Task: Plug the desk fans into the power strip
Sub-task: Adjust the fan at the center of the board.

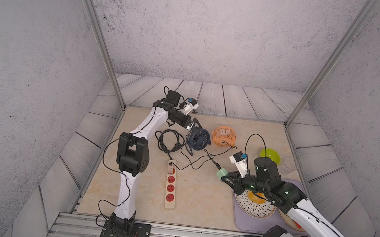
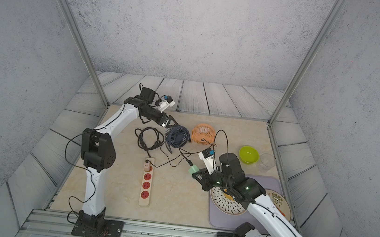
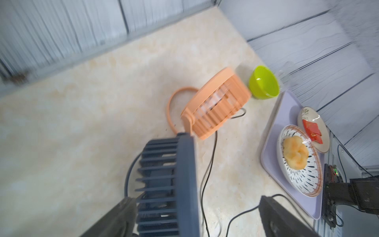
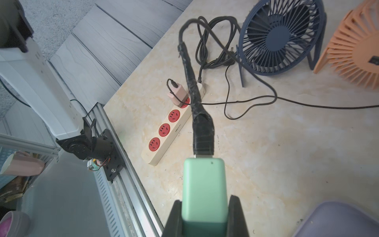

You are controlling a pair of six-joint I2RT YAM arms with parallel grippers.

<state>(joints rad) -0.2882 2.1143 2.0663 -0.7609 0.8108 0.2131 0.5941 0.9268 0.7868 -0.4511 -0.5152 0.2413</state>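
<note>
A navy desk fan point(image 1: 198, 138) stands at the back of the table beside an orange fan point(image 1: 224, 137). My left gripper point(image 3: 198, 200) is open, its fingers either side of the navy fan point(image 3: 184, 164) with a wide gap on one side. My right gripper point(image 4: 205, 205) is shut on a mint-green plug adapter point(image 4: 204, 184) above the table, right of the power strip point(image 1: 169, 205). A taped black cord runs from the adapter toward the fans. The cream power strip point(image 4: 180, 125) has three red sockets free; a pink adapter point(image 4: 177, 93) fills the far one.
The strip's black cord point(image 1: 168, 141) lies coiled left of the navy fan. A green bowl point(image 1: 270, 155) and a clear cup point(image 1: 287, 165) stand at the right. A lilac tray point(image 1: 240, 222) with two plates lies under my right arm. Thin fan cords cross the table's middle.
</note>
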